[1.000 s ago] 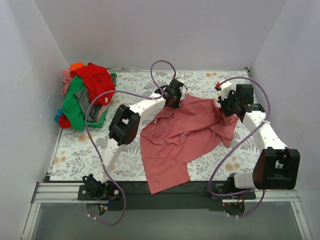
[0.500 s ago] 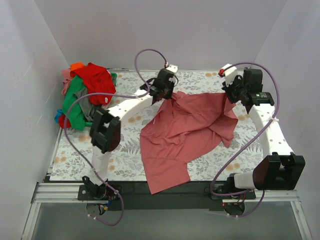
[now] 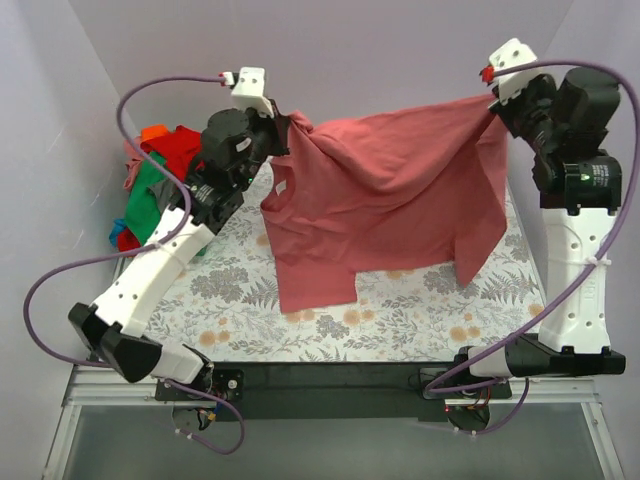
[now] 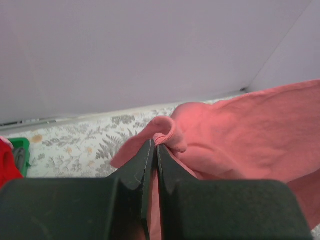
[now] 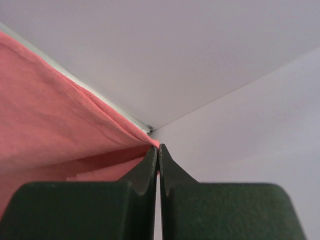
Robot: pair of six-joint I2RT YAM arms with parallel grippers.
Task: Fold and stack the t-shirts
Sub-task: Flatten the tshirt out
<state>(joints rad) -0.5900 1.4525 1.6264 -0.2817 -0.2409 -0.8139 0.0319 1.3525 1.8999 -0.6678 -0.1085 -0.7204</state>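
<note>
A salmon-pink t-shirt hangs spread in the air between my two arms, its lower edge trailing on the floral table cover. My left gripper is shut on its upper left corner, and a rolled hem pokes out past the tips. My right gripper is shut on the upper right corner, where the cloth stretches taut from the tips. A pile of other t-shirts, red, green, orange and pink, lies at the table's far left.
White walls close in the table at the back and both sides. A dark rail runs along the near edge between the arm bases. A green container edge shows beside the pile in the left wrist view.
Both arms have risen high and moved apart, lifting the salmon-pink shirt off the table and stretching it out. The left gripper closed on the shirt's corner during this.
</note>
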